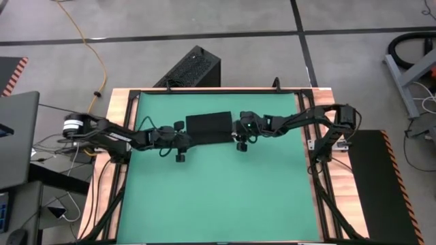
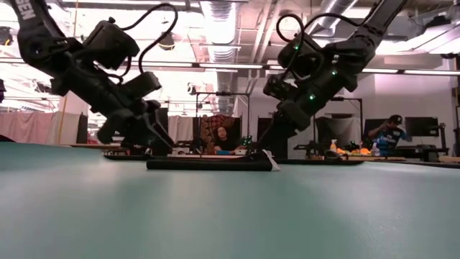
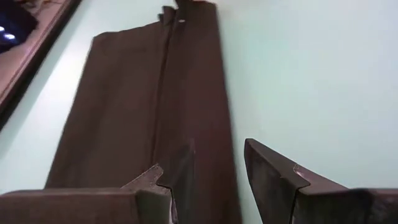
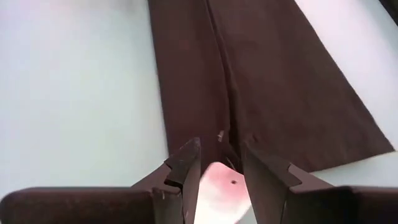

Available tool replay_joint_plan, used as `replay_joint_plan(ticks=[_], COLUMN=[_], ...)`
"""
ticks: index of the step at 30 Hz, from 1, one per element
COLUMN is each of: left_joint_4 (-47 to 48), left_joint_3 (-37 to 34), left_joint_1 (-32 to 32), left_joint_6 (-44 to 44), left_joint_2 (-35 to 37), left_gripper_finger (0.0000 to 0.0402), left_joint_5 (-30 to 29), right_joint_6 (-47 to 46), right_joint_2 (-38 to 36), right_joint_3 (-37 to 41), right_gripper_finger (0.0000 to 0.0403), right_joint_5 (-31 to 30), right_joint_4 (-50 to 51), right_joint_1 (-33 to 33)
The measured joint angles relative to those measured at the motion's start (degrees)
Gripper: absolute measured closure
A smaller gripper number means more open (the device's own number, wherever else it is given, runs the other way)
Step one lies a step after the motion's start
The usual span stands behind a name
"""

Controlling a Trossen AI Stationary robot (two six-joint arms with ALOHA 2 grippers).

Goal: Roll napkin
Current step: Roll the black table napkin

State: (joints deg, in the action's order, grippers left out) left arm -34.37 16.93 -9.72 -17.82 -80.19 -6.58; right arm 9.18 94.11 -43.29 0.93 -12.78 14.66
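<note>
The napkin [image 1: 211, 128], a black cloth folded into a long flat rectangle, lies on the green mat [image 1: 218, 197] at the middle of its far half. A fold line runs along its length [image 3: 163, 93]. Its white tag [image 4: 219, 182] sticks out at its right end. My left gripper [image 3: 211, 177] stands open at the napkin's left end, one finger over the cloth and one over the mat, astride the near long edge. My right gripper [image 4: 221, 163] stands open at the right end, its fingers on either side of the tag and the fold line. Both slant down toward the napkin [image 2: 208, 164].
A rigid black box with vent slots [image 1: 192, 68] stands on the floor beyond the table's far edge. A wooden border [image 1: 116, 122] frames the mat. The mat's near half lies bare. People [image 2: 390, 133] sit in the room behind.
</note>
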Motion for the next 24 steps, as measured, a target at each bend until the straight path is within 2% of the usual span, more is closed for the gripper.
replay_joint_plan(ticks=[6, 16, 24], left_joint_4=[-2.7, -2.5, -2.1], left_joint_3=[0.0, 0.0, 0.0], left_joint_1=[0.0, -0.1, -0.1], left_joint_6=[0.5, 0.9, -1.4], left_joint_2=[-3.3, -3.4, -3.4], left_gripper_finger=[0.0272, 0.0272, 0.0272], left_joint_5=[-0.3, -2.8, -2.9], right_joint_6=[-0.1, -1.3, -2.2], right_joint_2=[1.6, 9.1, 6.9], right_joint_3=[0.0, -0.2, 0.0], right_gripper_finger=[0.0264, 0.0264, 0.0264], right_joint_5=[-0.2, -1.0, -2.4], right_joint_4=[-0.3, -5.3, -4.9], right_joint_1=[1.5, 2.0, 2.5])
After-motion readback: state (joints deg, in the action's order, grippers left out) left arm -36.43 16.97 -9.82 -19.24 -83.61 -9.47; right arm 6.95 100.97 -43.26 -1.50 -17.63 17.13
